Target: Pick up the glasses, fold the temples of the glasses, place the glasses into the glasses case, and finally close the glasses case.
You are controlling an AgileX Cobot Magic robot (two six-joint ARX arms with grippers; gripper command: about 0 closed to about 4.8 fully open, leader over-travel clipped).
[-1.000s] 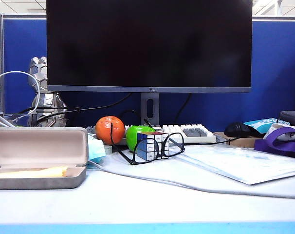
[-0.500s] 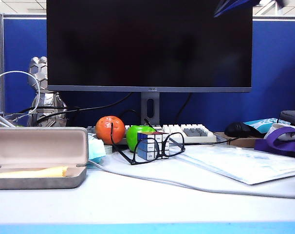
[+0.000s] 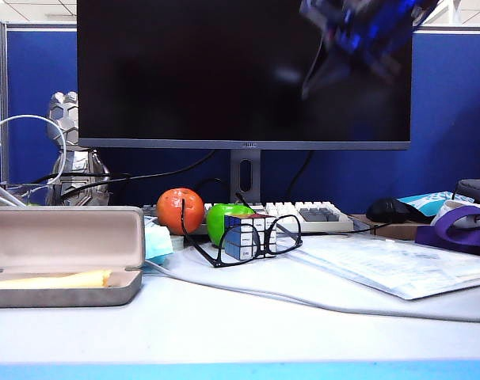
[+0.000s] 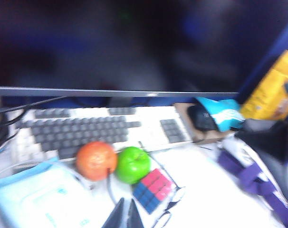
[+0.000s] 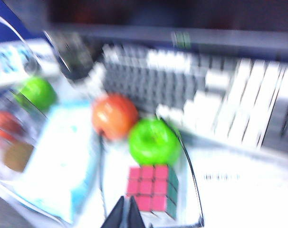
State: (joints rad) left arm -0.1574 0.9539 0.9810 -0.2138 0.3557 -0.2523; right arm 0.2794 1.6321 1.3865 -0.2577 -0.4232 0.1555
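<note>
The glasses (image 3: 248, 240) stand on the white table (image 3: 240, 332) in the exterior view, temples (image 3: 194, 237) unfolded, their lenses right in front of the puzzle cube (image 3: 241, 235). Behind the cube sit a green apple (image 3: 222, 218) and an orange (image 3: 178, 210), with the keyboard (image 3: 307, 215) and the monitor (image 3: 244, 75) further back. Well to the left of the cube the glasses case (image 3: 62, 255) lies open, lid upright, a yellow cloth (image 3: 54, 279) inside. High above and to the right of the cube, a blurred arm with the right gripper (image 3: 319, 71) hangs before the screen; its fingers look pressed together.

In the left wrist view, the left gripper (image 4: 125, 216) has its fingers clenched on nothing, just beside the cube (image 4: 152, 190). The apple (image 4: 132, 164) and orange (image 4: 96, 160) touch each other beyond the cube.

In the right wrist view, much blurred, the right gripper (image 5: 123, 213) is likewise clenched and empty, hovering by the cube (image 5: 152, 188), around which the thin black glasses (image 5: 194, 185) curve. The apple (image 5: 154, 141) lies just past the cube.
</note>
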